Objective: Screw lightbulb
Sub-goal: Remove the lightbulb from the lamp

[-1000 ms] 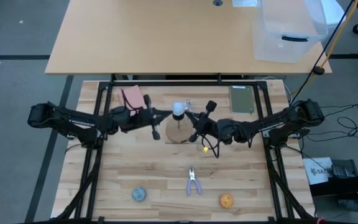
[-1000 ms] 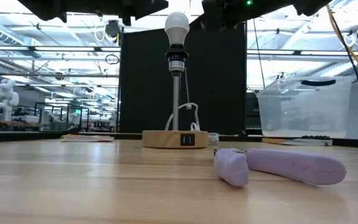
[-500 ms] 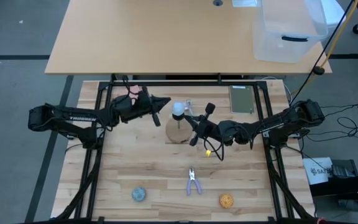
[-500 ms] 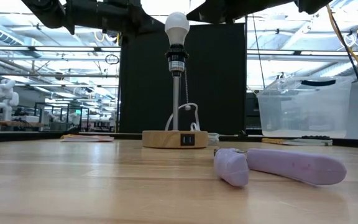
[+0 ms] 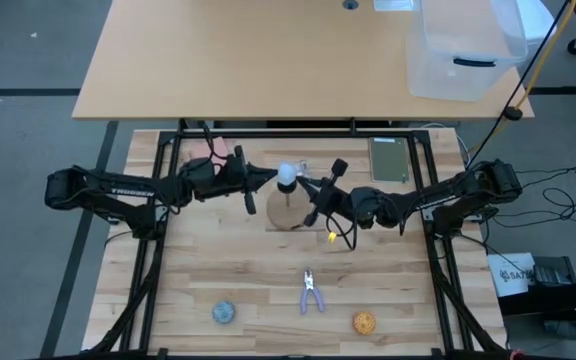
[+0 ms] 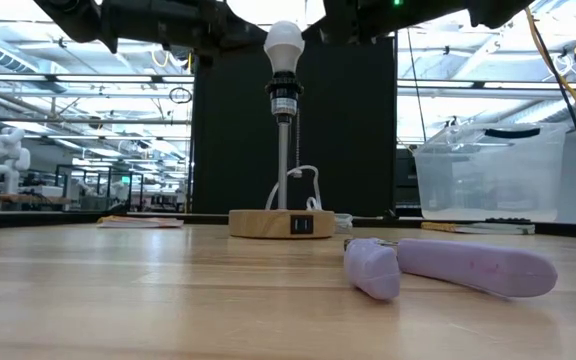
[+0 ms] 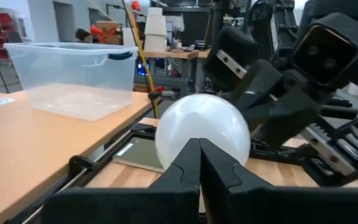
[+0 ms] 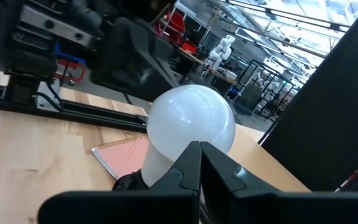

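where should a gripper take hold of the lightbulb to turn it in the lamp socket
Grip the round frosted dome of the lightbulb, coming level from the side. It stands upright atop the lamp's thin pole, its screw base already hidden in the black socket, so only the dome is free, probably best at its widest part.

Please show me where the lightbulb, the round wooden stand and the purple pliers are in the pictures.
lightbulb (image 6: pixel 285 42): low view, middle of the white glass.
round wooden stand (image 6: pixel 258 223): low view, front wall of the wooden base.
purple pliers (image 5: pixel 311 291): high view, where the handles meet.
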`<state>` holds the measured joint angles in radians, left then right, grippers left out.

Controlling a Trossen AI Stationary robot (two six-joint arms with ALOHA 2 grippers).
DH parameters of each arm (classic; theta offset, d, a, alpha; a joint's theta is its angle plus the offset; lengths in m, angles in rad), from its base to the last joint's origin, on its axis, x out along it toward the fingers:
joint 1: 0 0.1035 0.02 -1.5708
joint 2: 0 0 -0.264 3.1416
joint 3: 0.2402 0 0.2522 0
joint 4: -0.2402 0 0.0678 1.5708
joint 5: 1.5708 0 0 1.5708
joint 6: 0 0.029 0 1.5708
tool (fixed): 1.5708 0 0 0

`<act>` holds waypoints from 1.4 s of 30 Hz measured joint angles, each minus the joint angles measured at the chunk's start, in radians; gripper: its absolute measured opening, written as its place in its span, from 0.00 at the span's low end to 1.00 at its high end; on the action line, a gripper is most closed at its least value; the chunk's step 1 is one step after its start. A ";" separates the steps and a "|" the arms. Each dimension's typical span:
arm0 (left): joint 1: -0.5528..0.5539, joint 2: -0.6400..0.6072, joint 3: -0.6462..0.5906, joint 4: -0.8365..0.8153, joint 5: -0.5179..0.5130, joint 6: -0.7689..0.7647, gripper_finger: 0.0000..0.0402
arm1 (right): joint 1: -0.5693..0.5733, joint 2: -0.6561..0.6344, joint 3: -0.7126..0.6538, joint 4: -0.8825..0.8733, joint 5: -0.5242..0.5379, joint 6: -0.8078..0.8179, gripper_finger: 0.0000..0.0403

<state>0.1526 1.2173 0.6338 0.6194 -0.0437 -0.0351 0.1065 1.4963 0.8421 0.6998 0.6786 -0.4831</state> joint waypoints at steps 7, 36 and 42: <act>-0.046 -0.001 0.000 -0.011 0.009 0.016 0.00 | -0.025 0.000 0.000 0.000 0.005 0.000 0.00; 0.000 -0.006 0.000 0.017 -0.291 0.177 0.00 | 0.058 0.000 0.000 -0.017 0.002 -0.072 0.00; 0.073 0.003 0.000 0.006 -0.154 0.065 0.00 | 0.020 0.000 0.000 -0.016 -0.024 -0.064 0.00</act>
<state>0.2259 1.2206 0.6338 0.6258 -0.1978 0.0296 0.1264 1.4964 0.8417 0.6842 0.6542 -0.5470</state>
